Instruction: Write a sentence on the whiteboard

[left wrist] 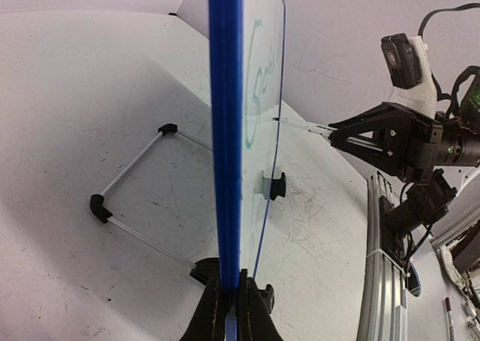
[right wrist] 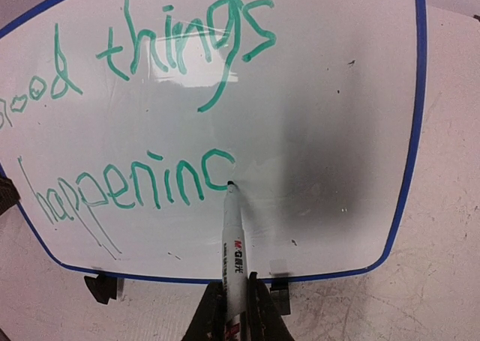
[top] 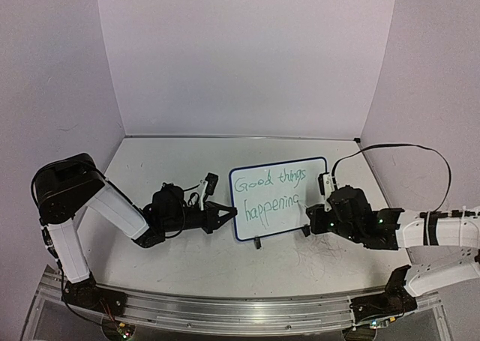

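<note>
The whiteboard stands upright mid-desk, twd the near edge, L pincer clenched on its left edge. R pincer grips the marker, tip on the sentence at the half-formed last "g". Next probably needs the g's tail w/ light steady contact, then a dot

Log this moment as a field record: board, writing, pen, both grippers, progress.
board: small rectangular blue-framed whiteboard, standing on black clip feet
writing: green handwritten sentence in two lines, reads "Good things happenin" plus an unfinished last letter
pen: white-barrelled marker, tip touching the board at that last letter
left gripper: shut on the whiteboard's side edge
right gripper: shut on the marker
progress: last letter not yet complete
</note>
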